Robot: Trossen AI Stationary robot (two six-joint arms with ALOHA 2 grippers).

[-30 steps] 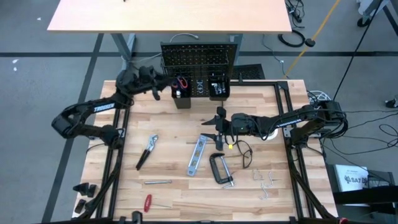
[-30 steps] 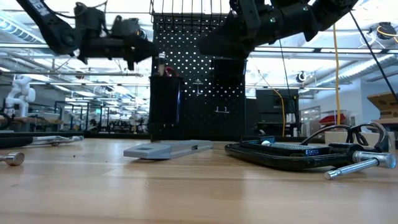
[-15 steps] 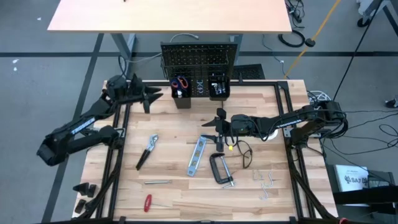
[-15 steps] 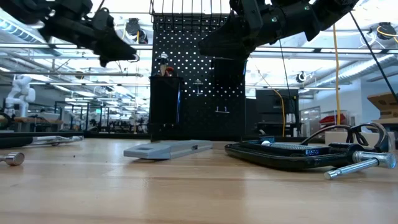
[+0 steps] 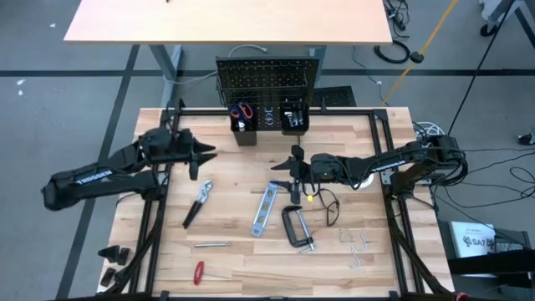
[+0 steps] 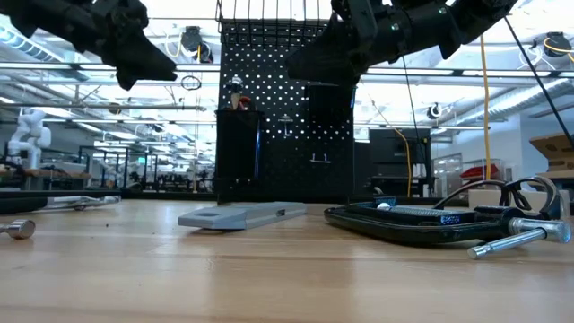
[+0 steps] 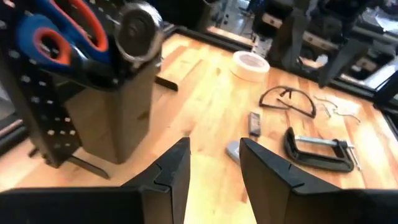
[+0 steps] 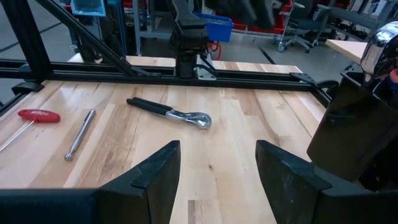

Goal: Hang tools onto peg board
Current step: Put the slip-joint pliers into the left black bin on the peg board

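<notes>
High view: at the left the left gripper point(image 5: 203, 155) hangs over the table point(image 5: 234, 251), its fingers parted and holding nothing. Near it, toward the front edge, lie the pliers point(image 5: 196, 203), long axis on a diagonal, with the silver head pointing up toward the peg board point(image 5: 268, 82) and the black handles toward the front-left. Nearer the front edge the wrench point(image 5: 212, 245) lies almost crosswise, and the red screwdriver point(image 5: 199, 272) lies close to the edge.

The peg board stands upright at the middle of the table's far edge. In its left bin point(image 5: 242, 132) the scissors point(image 5: 243, 110) stand with the red handles up.

In the middle the level point(image 5: 264, 207) lies on a steep diagonal, its upper end pointing to the right gripper point(image 5: 282, 165), which hovers over the table centre. Just right of the level lies the C-clamp point(image 5: 297, 227), its screw end toward the front edge, with the glasses point(image 5: 328, 205) beside it.

The right wrist view shows what the high view does not: this gripper's fingers point(image 8: 155, 175) are wide apart and empty. The left wrist view shows the tape roll point(image 7: 250, 65) flat on the wood, which the high view hides under the right arm. In the low view the level point(image 6: 242, 214) looks only like a flat grey slab.
</notes>
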